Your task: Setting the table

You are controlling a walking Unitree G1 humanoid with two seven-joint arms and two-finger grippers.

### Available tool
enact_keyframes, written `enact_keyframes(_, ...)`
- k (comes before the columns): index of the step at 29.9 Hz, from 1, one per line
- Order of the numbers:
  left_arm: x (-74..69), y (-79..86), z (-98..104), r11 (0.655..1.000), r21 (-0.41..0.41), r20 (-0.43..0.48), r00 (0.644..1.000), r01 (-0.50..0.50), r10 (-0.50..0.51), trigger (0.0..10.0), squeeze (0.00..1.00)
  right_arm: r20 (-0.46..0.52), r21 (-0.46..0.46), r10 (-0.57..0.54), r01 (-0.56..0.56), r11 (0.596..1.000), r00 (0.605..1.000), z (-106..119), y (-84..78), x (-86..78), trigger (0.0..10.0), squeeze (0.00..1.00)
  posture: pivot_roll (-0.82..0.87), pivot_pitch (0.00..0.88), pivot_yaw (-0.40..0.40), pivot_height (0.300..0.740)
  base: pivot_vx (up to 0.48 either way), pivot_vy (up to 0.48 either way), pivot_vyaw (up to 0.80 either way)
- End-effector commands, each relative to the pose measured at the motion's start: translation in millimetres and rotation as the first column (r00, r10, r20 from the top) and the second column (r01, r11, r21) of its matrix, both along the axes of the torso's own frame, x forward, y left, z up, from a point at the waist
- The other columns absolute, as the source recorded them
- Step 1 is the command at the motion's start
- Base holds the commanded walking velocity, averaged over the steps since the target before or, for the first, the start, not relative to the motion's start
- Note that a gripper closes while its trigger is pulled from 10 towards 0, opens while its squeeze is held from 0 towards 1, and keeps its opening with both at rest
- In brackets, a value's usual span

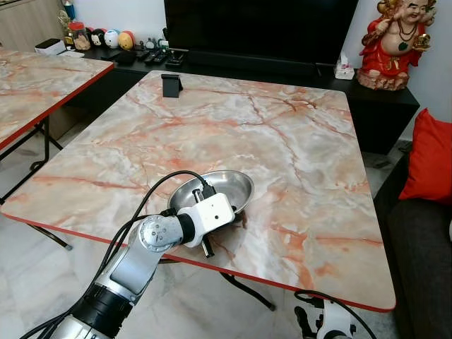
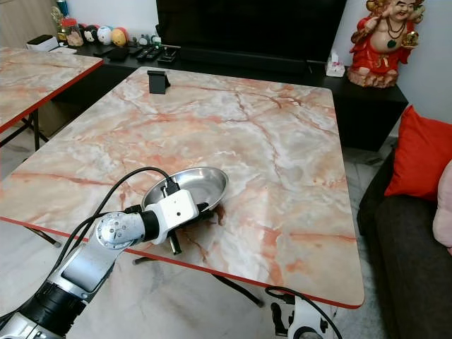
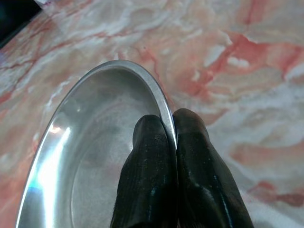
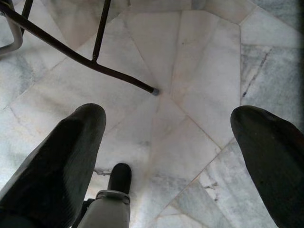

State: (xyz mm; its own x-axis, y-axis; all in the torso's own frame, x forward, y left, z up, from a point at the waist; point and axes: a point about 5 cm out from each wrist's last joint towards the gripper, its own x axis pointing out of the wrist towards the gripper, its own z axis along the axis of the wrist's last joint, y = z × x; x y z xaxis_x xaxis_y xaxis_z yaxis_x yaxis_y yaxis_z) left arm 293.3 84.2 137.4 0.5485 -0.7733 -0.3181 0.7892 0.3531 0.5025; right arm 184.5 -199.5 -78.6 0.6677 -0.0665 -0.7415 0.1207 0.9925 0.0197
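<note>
A shallow steel bowl is held just above the marble table near its front edge. My left gripper is shut on the bowl's near rim, one finger inside the bowl and one outside. In the left eye view the white wrist housing hides the fingers, and the bowl's near side tips slightly over it. My right gripper hangs low beside the table with its fingers wide open over the tiled floor.
A black phone stand sits at the table's far edge. A second marble table stands to the left. A dark sofa with a red cushion lies on the right. A TV, a red figurine and small objects line the back cabinet.
</note>
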Motion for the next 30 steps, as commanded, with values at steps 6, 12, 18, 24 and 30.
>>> enact_keyframes(6, -5.5, 4.2, -12.7, 0.997, 0.067, -0.047, 0.999, 0.029, -0.026, 10.0, 0.00, -0.007, 0.002, 0.008, -0.008, 1.000, 1.000, 0.3, 0.5, 1.3, 10.0, 0.00, 0.05, 0.000, -0.065, 0.740, 0.000, 0.000, 0.00)
enact_keyframes(12, -5.7, 5.0, -13.9, 0.995, 0.086, -0.045, 0.998, 0.040, -0.036, 10.0, 0.00, -0.008, 0.003, 0.009, -0.009, 1.000, 1.000, 0.3, 0.5, 1.5, 10.0, 0.00, 0.05, 0.000, -0.065, 0.740, 0.000, 0.000, 0.00)
enact_keyframes(18, -5.8, 6.3, -15.8, 0.995, 0.094, -0.048, 0.998, 0.044, -0.040, 10.0, 0.00, -0.011, 0.001, 0.013, -0.013, 1.000, 1.000, 0.3, 0.3, 1.7, 10.0, 0.00, 0.05, 0.000, -0.066, 0.740, 0.000, 0.000, 0.00)
enact_keyframes(24, -5.8, 6.3, -16.2, 0.995, 0.091, -0.052, 0.998, 0.046, -0.041, 10.0, 0.71, -0.010, 0.001, 0.010, -0.010, 1.000, 1.000, 0.4, 0.3, 1.8, 10.0, 0.00, 0.05, 0.000, -0.065, 0.740, 0.000, 0.000, 0.00)
enact_keyframes(30, -4.8, 5.3, -16.0, 0.995, 0.092, -0.036, 0.999, 0.041, -0.037, 10.0, 0.00, -0.010, 0.002, 0.009, -0.009, 1.000, 1.000, 0.4, 0.1, 1.7, 10.0, 0.00, 0.05, 0.000, -0.064, 0.740, 0.000, 0.000, 0.00)
